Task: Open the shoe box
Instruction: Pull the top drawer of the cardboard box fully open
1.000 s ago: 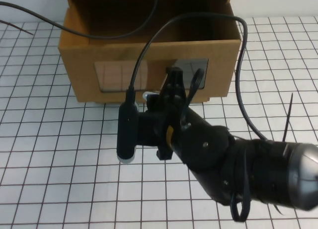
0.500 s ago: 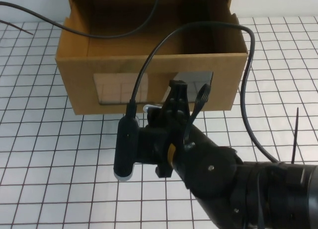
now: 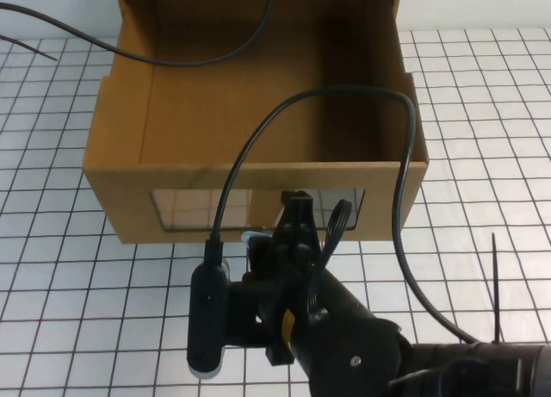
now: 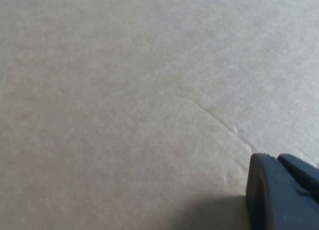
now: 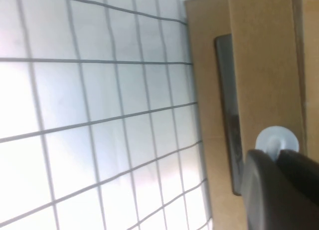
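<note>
Cardboard shoe box [image 3: 258,121] is seen mid-counter [image 3: 52,285], its inside laid bare. The right gripper [image 3: 299,206] is at the front wall, fingers pinched shut on a pale knob [image 5: 276,140], a hold judged fit for pulling. The left gripper [image 4: 284,190] is held close against cardboard, presumably to brace the box.

The cardboard shoe box [image 3: 198,113] is plain brown, its window panel [image 3: 185,209] glossy grey; the white table [image 3: 60,285] carries a thin dark grid.
</note>
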